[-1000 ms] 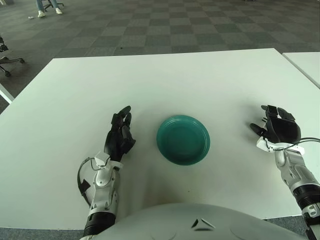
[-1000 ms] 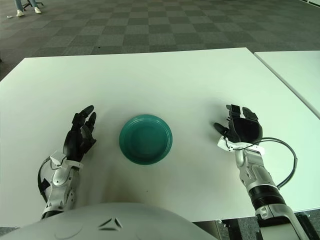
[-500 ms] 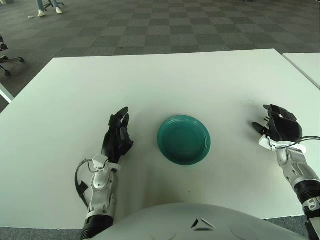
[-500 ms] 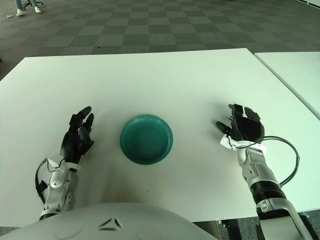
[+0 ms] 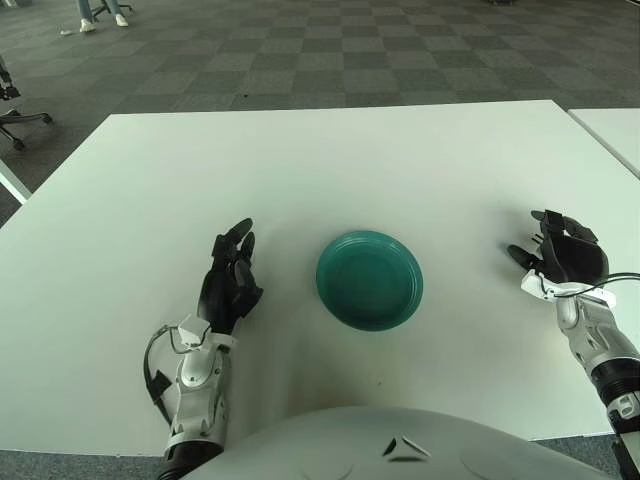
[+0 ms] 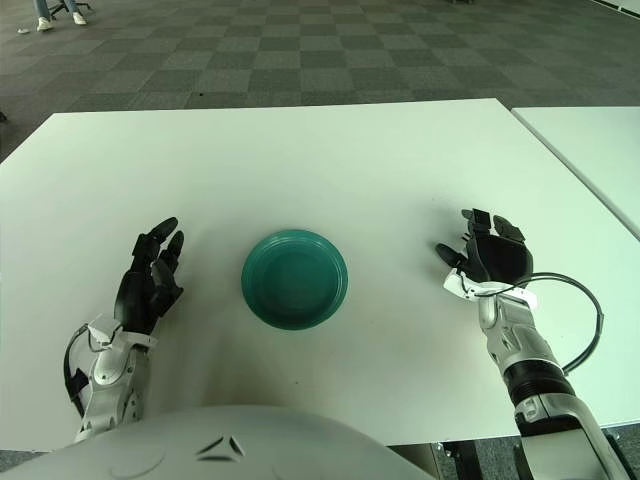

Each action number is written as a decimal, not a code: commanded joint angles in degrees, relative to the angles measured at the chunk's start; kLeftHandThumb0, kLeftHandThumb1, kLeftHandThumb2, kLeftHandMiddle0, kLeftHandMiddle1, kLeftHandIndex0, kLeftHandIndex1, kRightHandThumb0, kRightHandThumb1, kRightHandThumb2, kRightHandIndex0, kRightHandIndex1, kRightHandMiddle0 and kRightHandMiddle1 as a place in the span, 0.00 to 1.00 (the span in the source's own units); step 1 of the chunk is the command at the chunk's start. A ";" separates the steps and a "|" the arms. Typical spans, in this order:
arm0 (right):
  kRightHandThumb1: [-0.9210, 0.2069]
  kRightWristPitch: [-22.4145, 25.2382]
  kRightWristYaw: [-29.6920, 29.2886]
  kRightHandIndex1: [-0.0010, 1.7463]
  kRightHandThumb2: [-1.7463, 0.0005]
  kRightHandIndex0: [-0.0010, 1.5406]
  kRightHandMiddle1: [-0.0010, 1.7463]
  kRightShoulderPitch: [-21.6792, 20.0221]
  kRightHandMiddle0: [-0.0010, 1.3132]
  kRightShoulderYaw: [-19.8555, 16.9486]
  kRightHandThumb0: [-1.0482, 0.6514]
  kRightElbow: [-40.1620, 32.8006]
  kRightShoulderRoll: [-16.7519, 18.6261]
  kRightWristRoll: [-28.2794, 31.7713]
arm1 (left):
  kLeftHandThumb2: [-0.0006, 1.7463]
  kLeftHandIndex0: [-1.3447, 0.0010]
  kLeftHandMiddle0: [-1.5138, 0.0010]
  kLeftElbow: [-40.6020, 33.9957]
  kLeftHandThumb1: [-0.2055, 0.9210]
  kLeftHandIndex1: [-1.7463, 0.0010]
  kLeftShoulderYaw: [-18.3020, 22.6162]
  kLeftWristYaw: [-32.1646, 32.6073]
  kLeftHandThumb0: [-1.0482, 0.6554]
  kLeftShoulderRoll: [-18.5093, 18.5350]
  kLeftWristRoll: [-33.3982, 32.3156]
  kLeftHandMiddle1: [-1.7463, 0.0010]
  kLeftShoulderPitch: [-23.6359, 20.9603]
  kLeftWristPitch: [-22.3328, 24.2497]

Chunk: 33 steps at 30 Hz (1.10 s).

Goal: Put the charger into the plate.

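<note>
Curved pale-grey torso shell (image 5: 390, 445) of the robot fills the bottom edge of both views, nearest the camera. Just beyond it, on the left side, the black left hand (image 5: 228, 283) shows over the white rectangular table (image 5: 330, 170), its silver forearm running back toward the body; the fingers (image 5: 236, 236) are stretched out nearly straight and slightly spread, pointing away from the robot, and they hold nothing. Whether the palm actually touches the tabletop cannot be told. On the right side, at about the same depth, the black right hand (image 6: 490, 259) shows over the table with a thin black cable looping from its wrist; its fingers (image 6: 484, 220) are loosely extended, a little bent, with the thumb out to the side, and they hold the charger. Between the two hands, well apart from each, a round teal-green plastic plate (image 5: 369, 279) sits on the table with its hollow bare. The charger's prongs show at the right hand, between thumb and fingers. No brand, label or writing can be read on the hands, plate or table. Beyond the table's far edge lies a grey chequered carpet floor (image 5: 330, 50), and a second white table (image 6: 600, 150) stands to the right.
</note>
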 commanded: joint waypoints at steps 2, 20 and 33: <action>0.00 3.83 5.69 0.01 0.63 0.19 0.43 7.10 0.00 3.34 0.07 3.41 2.24 0.04 | 0.59 1.00 0.80 2.15 1.00 0.58 0.31 0.22 0.08 0.58 0.13 0.99 2.30 1.97; 0.00 4.72 18.84 0.01 0.58 0.20 0.35 1.73 0.00 4.29 0.04 9.92 2.28 5.03 | 0.59 1.00 0.82 2.23 1.00 0.60 0.67 0.03 0.10 1.51 -0.24 1.00 1.53 2.38; 0.00 5.53 27.78 0.04 0.56 0.28 0.27 -3.20 0.00 3.22 0.07 18.62 4.31 9.73 | 0.59 1.00 0.82 1.70 1.00 0.60 0.91 -0.09 0.10 1.80 -0.52 1.00 1.39 3.01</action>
